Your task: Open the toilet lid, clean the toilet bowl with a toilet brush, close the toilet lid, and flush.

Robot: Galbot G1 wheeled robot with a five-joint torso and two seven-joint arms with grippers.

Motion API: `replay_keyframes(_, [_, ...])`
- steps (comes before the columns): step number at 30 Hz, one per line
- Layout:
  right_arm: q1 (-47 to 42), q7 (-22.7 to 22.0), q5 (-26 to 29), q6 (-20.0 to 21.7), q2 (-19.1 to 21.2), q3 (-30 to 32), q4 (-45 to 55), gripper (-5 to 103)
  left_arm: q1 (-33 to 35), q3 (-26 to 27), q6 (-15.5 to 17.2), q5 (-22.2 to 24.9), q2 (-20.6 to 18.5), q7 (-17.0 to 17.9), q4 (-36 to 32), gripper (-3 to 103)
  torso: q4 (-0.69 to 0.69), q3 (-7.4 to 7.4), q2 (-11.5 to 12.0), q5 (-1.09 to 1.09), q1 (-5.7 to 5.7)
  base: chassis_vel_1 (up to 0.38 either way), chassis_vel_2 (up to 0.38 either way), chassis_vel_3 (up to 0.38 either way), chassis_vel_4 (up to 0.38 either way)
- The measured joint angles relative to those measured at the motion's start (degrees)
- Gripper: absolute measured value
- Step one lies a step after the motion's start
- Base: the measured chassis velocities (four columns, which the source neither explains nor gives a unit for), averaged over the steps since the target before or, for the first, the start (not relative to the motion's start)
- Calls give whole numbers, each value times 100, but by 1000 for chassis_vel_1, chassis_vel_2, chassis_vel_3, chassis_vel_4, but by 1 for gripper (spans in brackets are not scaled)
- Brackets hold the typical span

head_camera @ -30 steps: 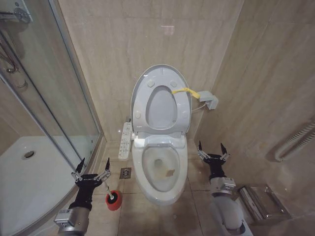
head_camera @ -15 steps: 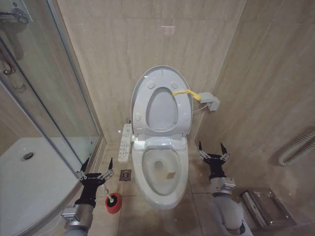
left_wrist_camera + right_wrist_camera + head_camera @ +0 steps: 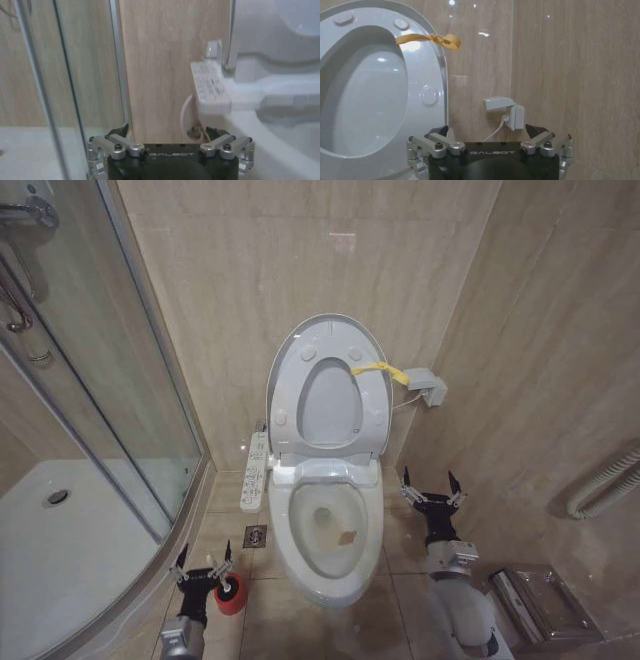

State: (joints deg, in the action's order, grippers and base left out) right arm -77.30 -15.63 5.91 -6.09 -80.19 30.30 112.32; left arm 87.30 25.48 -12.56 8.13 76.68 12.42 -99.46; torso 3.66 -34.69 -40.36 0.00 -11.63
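Observation:
The toilet lid (image 3: 328, 405) stands raised against the wall together with the seat ring, a yellow loop tag (image 3: 378, 368) at its right edge. Below it the toilet bowl (image 3: 325, 575) lies open, with the button panel (image 3: 255, 470) along its left side. The toilet brush (image 3: 227, 583) stands in a red holder cup (image 3: 232, 599) on the floor left of the bowl. My left gripper (image 3: 203, 562) is open, low, just left of and above the cup, holding nothing. My right gripper (image 3: 431, 485) is open and empty, right of the bowl. The right wrist view shows the lid (image 3: 370, 93) and tag (image 3: 427, 37).
A glass shower enclosure (image 3: 100, 380) with a white tray (image 3: 60, 540) takes the left side. A floor drain (image 3: 255, 533) lies between cup and bowl. A wall socket (image 3: 428, 387) and a metal holder (image 3: 540, 600) are on the right. The left wrist view faces the button panel (image 3: 210, 88).
My left arm has dropped and drawn in toward the red holder cup, its gripper still open. The right arm has not moved. The head camera shifted slightly.

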Motion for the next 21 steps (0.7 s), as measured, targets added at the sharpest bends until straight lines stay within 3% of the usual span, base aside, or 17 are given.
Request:
replay_keyframes(15, [0, 0, 0, 0, 0, 0, 0, 100, -274, 53, -319, -58, 15, -55, 997, 100, 0, 0, 0, 0, 0, 0, 0, 0, 0])
replay_keyframes(21, [0, 0, 0, 0, 0, 0, 0, 100, -762, -4, -845, 165, -51, -699, 1959, 100, 1, 0, 0, -1, 0, 0, 0, 0, 0])
